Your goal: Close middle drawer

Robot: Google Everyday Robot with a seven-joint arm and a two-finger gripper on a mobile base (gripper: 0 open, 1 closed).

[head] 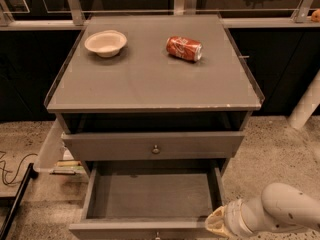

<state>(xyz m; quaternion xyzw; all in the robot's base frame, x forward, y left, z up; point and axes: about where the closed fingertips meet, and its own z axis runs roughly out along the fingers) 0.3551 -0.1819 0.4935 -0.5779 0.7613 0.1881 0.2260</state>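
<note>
Since the grey cabinet [150, 79] is the largest thing in view, all positions below are referenced to it.

- Middle drawer [150, 196]: second tier of the cabinet, pulled well out of the cabinet's front. Its inside is bare and its front panel lies at the lower edge of the view. Task not yet done.
- Uppermost drawer [200, 145]: just below the cabinet top, seated nearly flush.
- Arm [292, 211]: white, comes in low on the cabinet's right, outside its footprint.
- Gripper [216, 224]: at the cabinet's front right, by the right end of the open drawer's front panel. The claw is pressed together; whether it touches the panel cannot be told.
- Bowl [105, 43]: rear left of the cabinet top.
- Can [184, 48]: on its side, rear centre-right of the cabinet top.
- Knob [157, 235]: centre of the open drawer's front, partly cut off.

Step in hand, as judged: setting up the push. Contact so far off centre would likely rack the drawer against the cabinet's runners. Better to shift along the panel toward the knob, meet the flat face squarely, and push straight into the cabinet, level and slow, until the front sits flush.
</note>
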